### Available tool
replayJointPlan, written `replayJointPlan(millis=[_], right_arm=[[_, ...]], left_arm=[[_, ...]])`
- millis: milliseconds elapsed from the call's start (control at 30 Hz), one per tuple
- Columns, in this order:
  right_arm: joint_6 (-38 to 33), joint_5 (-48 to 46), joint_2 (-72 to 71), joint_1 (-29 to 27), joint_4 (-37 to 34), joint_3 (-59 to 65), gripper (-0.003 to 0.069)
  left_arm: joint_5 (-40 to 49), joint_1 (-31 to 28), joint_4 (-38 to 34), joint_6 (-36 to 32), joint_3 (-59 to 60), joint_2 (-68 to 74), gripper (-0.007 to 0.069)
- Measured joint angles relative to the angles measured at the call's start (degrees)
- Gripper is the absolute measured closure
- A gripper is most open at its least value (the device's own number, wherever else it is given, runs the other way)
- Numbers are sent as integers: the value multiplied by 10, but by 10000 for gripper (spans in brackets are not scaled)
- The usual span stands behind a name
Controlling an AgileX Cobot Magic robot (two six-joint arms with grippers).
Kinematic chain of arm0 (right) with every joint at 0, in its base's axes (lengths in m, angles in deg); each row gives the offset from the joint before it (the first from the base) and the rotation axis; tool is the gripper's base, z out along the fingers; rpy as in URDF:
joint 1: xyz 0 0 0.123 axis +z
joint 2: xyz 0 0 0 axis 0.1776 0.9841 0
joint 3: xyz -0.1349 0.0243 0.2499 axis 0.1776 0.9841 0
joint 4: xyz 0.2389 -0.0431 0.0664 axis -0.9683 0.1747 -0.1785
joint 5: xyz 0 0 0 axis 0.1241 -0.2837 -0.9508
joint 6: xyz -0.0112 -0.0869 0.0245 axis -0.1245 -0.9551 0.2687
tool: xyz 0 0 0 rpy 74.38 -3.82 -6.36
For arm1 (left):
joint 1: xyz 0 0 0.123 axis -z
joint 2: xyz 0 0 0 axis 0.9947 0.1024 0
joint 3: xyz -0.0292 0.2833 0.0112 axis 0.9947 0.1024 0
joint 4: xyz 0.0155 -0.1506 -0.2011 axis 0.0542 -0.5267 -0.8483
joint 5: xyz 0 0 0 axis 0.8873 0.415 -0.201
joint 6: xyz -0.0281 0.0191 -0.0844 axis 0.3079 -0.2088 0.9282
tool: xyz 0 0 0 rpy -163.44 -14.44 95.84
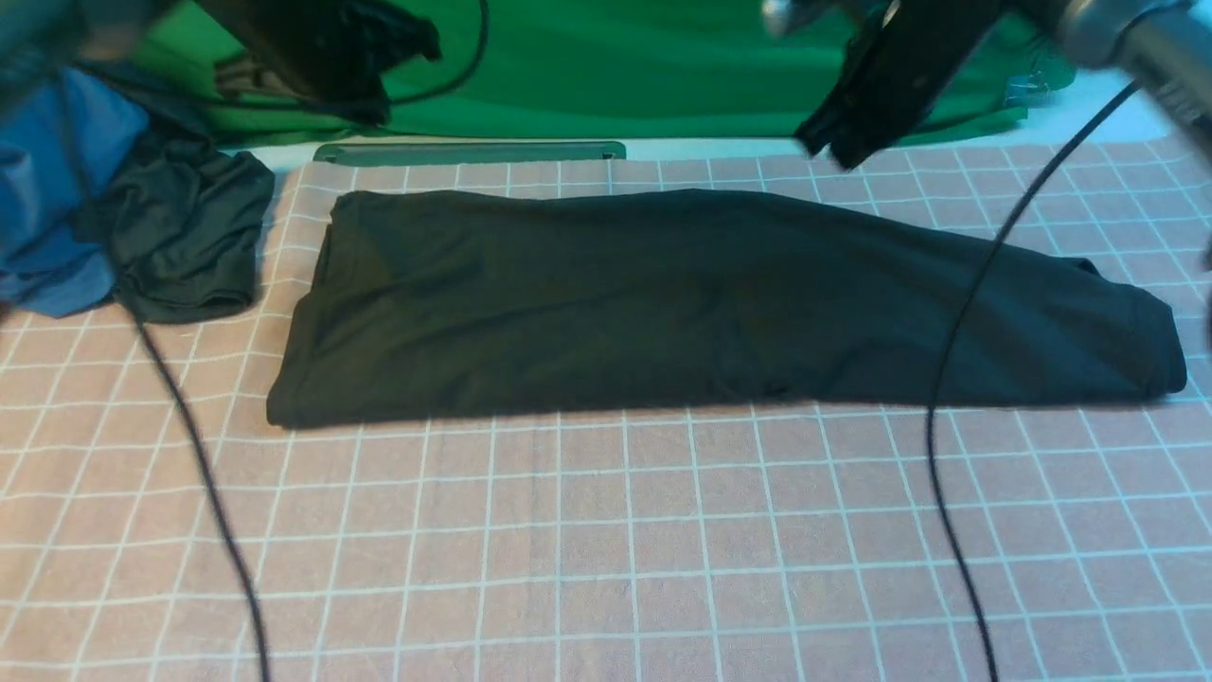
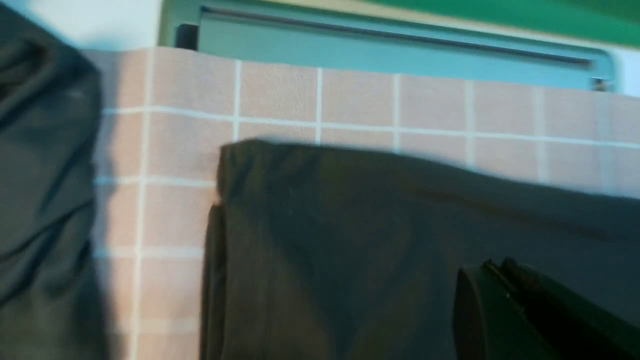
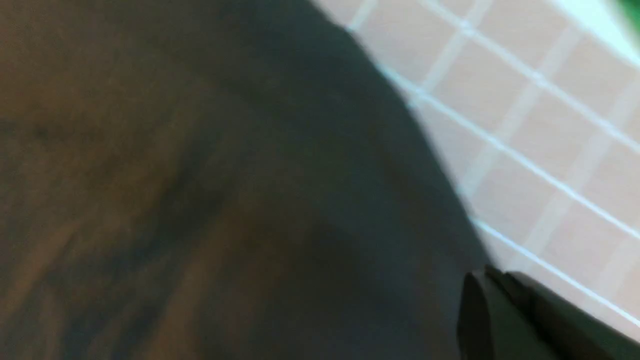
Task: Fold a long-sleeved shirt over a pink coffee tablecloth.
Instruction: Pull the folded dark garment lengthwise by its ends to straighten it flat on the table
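The long-sleeved shirt [image 1: 701, 303] lies folded into one long black band across the pink coffee tablecloth [image 1: 606, 530], its print hidden. My left gripper [image 1: 374, 104] hangs above the cloth's far edge, over the band's left end. It is shut and holds nothing. The left wrist view shows its closed tips [image 2: 492, 267] over the shirt [image 2: 350, 240], near the shirt's far left corner. Above the band's right part hangs my right gripper [image 1: 833, 147], also shut and empty. In the right wrist view its tips [image 3: 487, 275] sit over the shirt's [image 3: 225, 200] edge, beside the tablecloth [image 3: 550, 150].
A smaller dark garment [image 1: 189, 237] and a blue garment [image 1: 47, 199] lie heaped at the left edge. Green cloth [image 1: 644, 66] hangs behind, with a grey-green bar [image 1: 473, 152] along the cloth's far edge. Two black cables [image 1: 204, 474] [image 1: 947, 455] trail over the front.
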Motion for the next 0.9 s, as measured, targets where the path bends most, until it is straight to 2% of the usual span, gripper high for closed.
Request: replayJointPlan(millis=[200,233,267,367,467,600,700,733,767,900], right_arm=[[17,-10,-122,-68,-1,158,614],[17,-10,-126,-70,-1,158,614],[17,-12,-147,-87,-1,200,614],[19,-16,-175,-118,-5,259,614],[21,-19,-189,-150,-25,290,614],[11,-18,-190,-164,-58,301,614],[-8,-18,-190,-159,-96,301,614],[-11,-17,-190,-158,-101,301,614],[-17,-17,-191,-155,-110,301,614],[-28,-14,-191,-147,-115,301,614]], left_arm=[[-61,-38,-4,29,297,-176,612],[-65,-39,-5,30,297,-180,612],[-92,-47,-17,37,358,-211,612],[-129,-54,-38,40,417,-243,611],[-141,-55,-54,40,443,-244,606],[-137,-55,-62,40,447,-211,512],[-149,-56,-55,40,448,-176,356],[-154,-56,-53,40,448,-172,335],[-171,-56,-46,40,448,-160,263],[-196,-56,-42,40,448,-126,95]])
